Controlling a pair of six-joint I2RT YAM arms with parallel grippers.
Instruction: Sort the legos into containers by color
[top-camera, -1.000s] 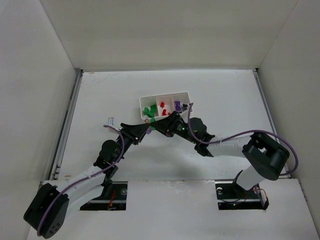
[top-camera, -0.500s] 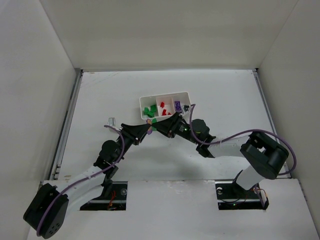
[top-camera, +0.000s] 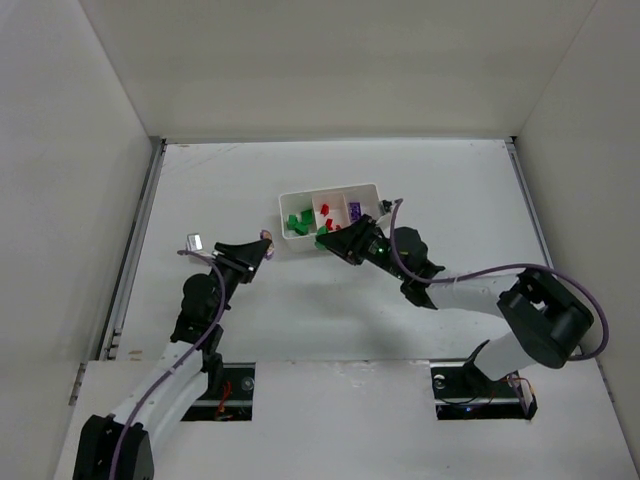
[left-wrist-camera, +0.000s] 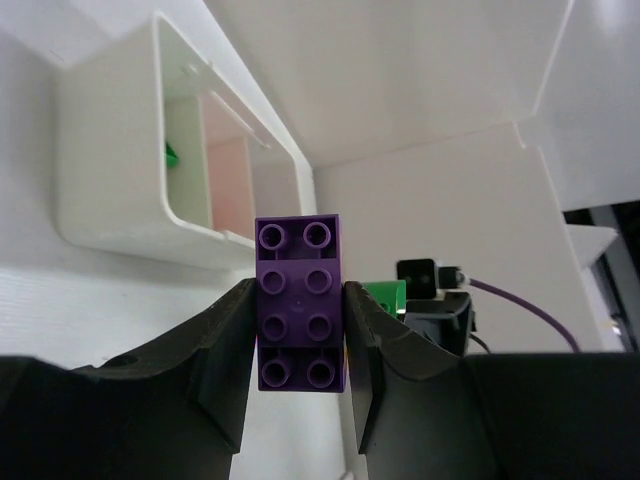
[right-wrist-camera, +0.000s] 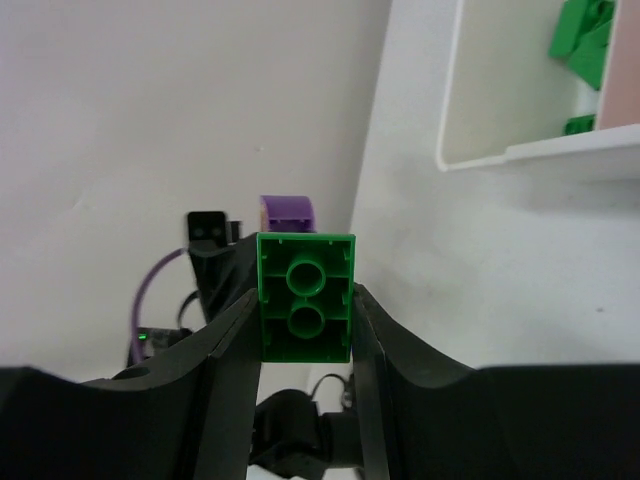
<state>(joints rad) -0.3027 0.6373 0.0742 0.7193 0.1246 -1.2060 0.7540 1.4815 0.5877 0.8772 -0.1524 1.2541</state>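
Observation:
My left gripper (left-wrist-camera: 300, 335) is shut on a purple lego (left-wrist-camera: 298, 262) and holds it above the table, left of the white tray (left-wrist-camera: 110, 215). In the top view the left gripper (top-camera: 263, 246) is left of and below the tray (top-camera: 372, 188). My right gripper (right-wrist-camera: 305, 320) is shut on a green lego (right-wrist-camera: 305, 290), at the tray's front edge. The right gripper (top-camera: 324, 240) faces the left one. The tray holds green legos (top-camera: 297, 221) on the left, red legos (top-camera: 326, 212) in the middle and a purple lego (top-camera: 354, 211) on the right.
White walls enclose the table on three sides. A metal rail (top-camera: 135, 250) runs along the left edge. Purple cables trail along both arms. The right arm's forearm (top-camera: 470, 292) lies low across the table's right side.
The two grippers were tip to tip below the tray. My left gripper has pulled back to the left with the purple lego. My right gripper has moved slightly up toward the tray with the green one.

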